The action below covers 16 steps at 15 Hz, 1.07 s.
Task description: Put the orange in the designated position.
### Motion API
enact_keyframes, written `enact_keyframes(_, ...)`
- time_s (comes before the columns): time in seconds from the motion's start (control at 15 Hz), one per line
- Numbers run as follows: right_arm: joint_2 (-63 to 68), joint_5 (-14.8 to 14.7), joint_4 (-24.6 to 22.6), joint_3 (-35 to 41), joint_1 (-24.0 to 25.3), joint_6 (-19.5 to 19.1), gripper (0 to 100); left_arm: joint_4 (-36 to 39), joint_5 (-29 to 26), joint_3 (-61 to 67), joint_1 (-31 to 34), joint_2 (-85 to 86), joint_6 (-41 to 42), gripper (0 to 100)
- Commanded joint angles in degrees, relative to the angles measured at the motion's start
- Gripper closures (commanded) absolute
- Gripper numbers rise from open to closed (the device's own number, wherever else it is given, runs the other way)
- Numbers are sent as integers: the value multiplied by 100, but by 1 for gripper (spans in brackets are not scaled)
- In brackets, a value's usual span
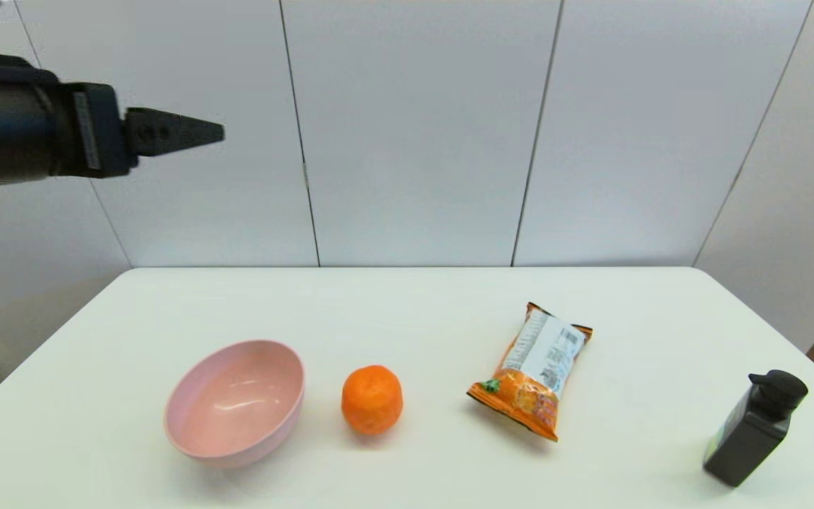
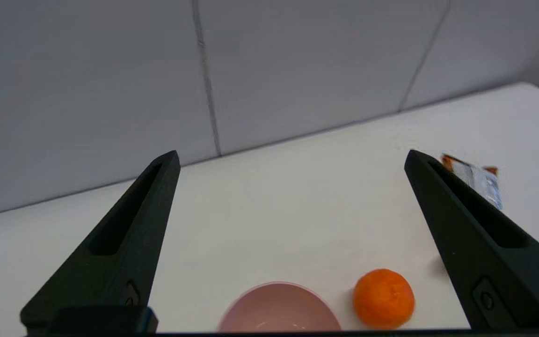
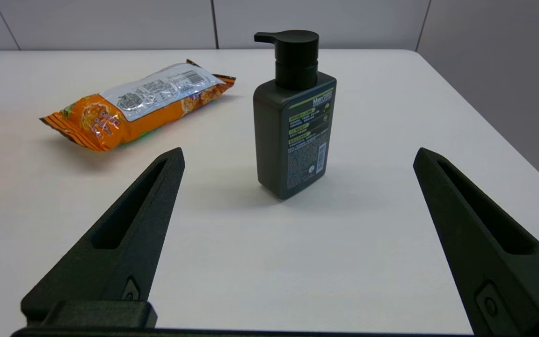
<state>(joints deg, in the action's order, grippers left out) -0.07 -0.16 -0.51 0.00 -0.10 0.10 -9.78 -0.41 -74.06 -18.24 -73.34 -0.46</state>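
Note:
The orange (image 1: 372, 398) rests on the white table (image 1: 414, 311), just right of the pink bowl (image 1: 237, 399). My left gripper (image 1: 216, 132) hangs high in the air over the table's far left, well above and left of the orange, open and empty. Its wrist view shows the orange (image 2: 383, 298) beside the bowl (image 2: 279, 309), low between the spread fingers (image 2: 124, 243). My right gripper (image 3: 298, 152) is open and empty, low over the table's right side, out of the head view. No mark for the designated position shows on the tabletop.
An orange-and-white snack packet (image 1: 534, 367) lies right of the orange. A dark pump bottle (image 1: 757, 428) stands near the table's right front corner, right before my right gripper (image 3: 295, 126). A panelled wall runs behind the table.

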Motion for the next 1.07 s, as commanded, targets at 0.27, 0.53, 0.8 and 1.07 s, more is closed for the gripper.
enact_keyframes(0.27,7,-2,-2,9,1,-1,0,-7,6,805,1191,1735,-42,0)
enact_keyframes(0.53,7,-2,-2,9,1,-1,0,-7,6,858,1437,2298,-68,0)
enact_keyframes(0.8,7,-2,-2,9,1,-1,0,20,6,1297,1815,3071,-86,0)
enact_keyframes(1.07,7,-2,-2,9,1,-1,0,20,6,1473,1938,3678,-121,0)
